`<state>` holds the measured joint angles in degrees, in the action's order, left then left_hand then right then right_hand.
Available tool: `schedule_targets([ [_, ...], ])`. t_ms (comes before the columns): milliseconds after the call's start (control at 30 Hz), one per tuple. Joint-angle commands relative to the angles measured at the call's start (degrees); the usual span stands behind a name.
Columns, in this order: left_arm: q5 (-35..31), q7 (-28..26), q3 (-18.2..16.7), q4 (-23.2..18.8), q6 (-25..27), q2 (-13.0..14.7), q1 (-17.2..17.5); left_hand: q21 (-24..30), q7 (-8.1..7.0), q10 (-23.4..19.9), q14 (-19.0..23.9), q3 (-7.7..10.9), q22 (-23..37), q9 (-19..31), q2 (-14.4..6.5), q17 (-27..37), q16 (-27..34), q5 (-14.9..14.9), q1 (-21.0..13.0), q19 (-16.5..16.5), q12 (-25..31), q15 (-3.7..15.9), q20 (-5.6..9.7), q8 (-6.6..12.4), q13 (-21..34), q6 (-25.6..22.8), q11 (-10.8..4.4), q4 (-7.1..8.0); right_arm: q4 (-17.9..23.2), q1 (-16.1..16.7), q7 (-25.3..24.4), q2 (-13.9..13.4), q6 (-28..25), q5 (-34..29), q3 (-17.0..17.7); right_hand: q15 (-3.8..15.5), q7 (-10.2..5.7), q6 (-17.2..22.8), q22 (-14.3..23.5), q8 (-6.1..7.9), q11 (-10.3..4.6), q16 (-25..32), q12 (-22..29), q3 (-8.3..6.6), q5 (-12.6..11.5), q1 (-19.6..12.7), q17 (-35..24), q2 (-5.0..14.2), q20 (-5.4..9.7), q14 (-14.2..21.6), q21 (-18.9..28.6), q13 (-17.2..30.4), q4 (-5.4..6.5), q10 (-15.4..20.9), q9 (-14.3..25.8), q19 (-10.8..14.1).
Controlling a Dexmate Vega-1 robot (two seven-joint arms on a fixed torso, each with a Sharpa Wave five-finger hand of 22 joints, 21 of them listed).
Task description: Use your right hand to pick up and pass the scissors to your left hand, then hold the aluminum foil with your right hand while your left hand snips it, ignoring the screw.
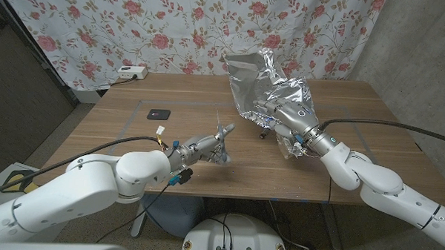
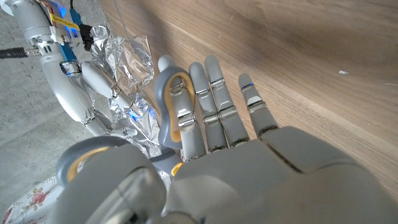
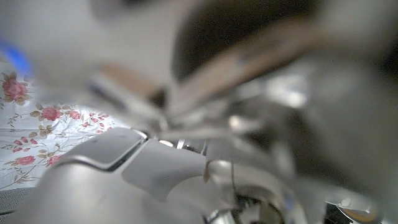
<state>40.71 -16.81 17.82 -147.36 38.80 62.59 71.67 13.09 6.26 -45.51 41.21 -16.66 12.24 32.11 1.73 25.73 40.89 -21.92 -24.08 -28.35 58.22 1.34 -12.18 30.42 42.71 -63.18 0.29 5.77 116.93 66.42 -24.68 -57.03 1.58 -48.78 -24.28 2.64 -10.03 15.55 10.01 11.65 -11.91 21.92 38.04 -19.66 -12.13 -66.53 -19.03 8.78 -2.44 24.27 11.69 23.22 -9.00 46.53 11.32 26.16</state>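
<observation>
Scissors (image 1: 223, 136) gripped in left hand (image 1: 207, 148), grey-and-yellow handle loop (image 2: 177, 102) over the fingers (image 2: 214, 99), held above the surface (image 1: 134, 114) near front-centre. Aluminum foil (image 1: 265, 82) crumpled, standing tall right of centre toward the far edge; right hand (image 1: 289, 120) clutching its lower part. Scissors just left of the foil, apart from it. Small dark object (image 1: 263, 135) on the wood between the hands, too small to identify. Black device (image 1: 158, 114) left of centre. White power strip (image 1: 132, 73) at far-left edge. Open wood across the left half.
</observation>
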Motion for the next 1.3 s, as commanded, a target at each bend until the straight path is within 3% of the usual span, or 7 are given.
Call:
schedule_targets([
  [33,-4.47,3.4,4.94,-1.15,1.68,4.04,-6.24,-0.11,1.57,0.18,-0.15,0.23,0.17,-0.2,0.02,-0.12,-0.14,0.58,-1.51,0.13,-0.51,0.26,-0.05,-0.42,-0.58,2.31,-0.4,-0.26,-1.17,-1.44,-0.24,-1.34,2.67,0.12,-0.01,10.6,-0.41,0.28,0.19,0.13,-0.29,0.1,0.32,0.28,0.04,-1.08,-0.28,0.16,0.36,-0.18,0.25,0.14,0.03,0.15,0.23,-0.1],
  [267,-8.17,4.25,6.93,-0.52,-0.04,4.24,-7.54,-0.09,1.53,-0.08,-0.15,-0.23,0.14,-0.43,0.69,-0.21,-0.2,1.15,-2.18,0.12,-0.47,0.41,-0.05,-0.59,-0.7,1.69,-0.3,-0.58,-0.97,-1.94,0.82,-1.77,3.96,-0.96,-0.95,10.62,-0.51,0.28,0.18,0.09,-0.28,0.11,0.37,0.45,0.22,-1.28,-0.41,0.23,0.37,-0.15,0.23,0.01,0.03,0.22,0.23,-0.1],
  [567,-5.96,10.54,7.47,3.72,-4.08,3.27,-9.16,-0.03,1.64,-0.23,-0.01,-0.79,0.13,-0.13,1.28,-0.15,-0.15,1.58,-2.43,0.0,-0.04,0.48,-0.05,-0.62,-0.1,1.43,-0.44,-0.61,-0.79,-1.76,-1.08,-1.53,4.42,-2.22,-0.83,10.63,-0.6,0.45,0.17,0.1,-0.25,0.16,0.38,0.64,0.42,-1.46,-0.57,0.34,0.46,-0.02,0.16,-0.13,0.07,0.18,0.24,-0.22],
  [1067,-5.15,16.27,11.48,4.48,-0.22,1.93,-14.5,-0.11,1.75,-0.17,-0.14,-1.22,0.14,0.07,1.06,-0.15,-0.26,1.96,-2.16,0.3,-0.22,0.29,-0.05,-1.05,-0.33,1.51,-0.37,-0.11,-2.12,-2.25,-1.97,-1.9,3.72,-3.3,-0.09,10.66,-0.65,0.66,0.16,0.1,-0.28,0.24,0.45,0.95,0.68,-1.77,-0.82,0.41,0.45,0.21,0.15,-0.35,0.09,0.22,0.24,-0.18],
  [1300,-4.06,17.17,12.35,6.01,0.2,1.02,-15.25,-0.09,1.7,-0.3,0.22,-1.38,0.14,0.12,0.91,-0.19,-0.17,2.11,-1.94,0.31,-0.24,0.3,-0.05,-1.19,-0.43,1.31,-0.23,0.17,-2.4,-2.34,-3.43,-2.05,4.74,-3.64,-0.58,10.67,-0.8,0.93,0.16,0.16,-0.27,0.23,0.48,1.12,0.8,-1.93,-0.95,0.45,0.52,0.24,0.15,-0.48,0.11,0.27,0.25,-0.15],
])
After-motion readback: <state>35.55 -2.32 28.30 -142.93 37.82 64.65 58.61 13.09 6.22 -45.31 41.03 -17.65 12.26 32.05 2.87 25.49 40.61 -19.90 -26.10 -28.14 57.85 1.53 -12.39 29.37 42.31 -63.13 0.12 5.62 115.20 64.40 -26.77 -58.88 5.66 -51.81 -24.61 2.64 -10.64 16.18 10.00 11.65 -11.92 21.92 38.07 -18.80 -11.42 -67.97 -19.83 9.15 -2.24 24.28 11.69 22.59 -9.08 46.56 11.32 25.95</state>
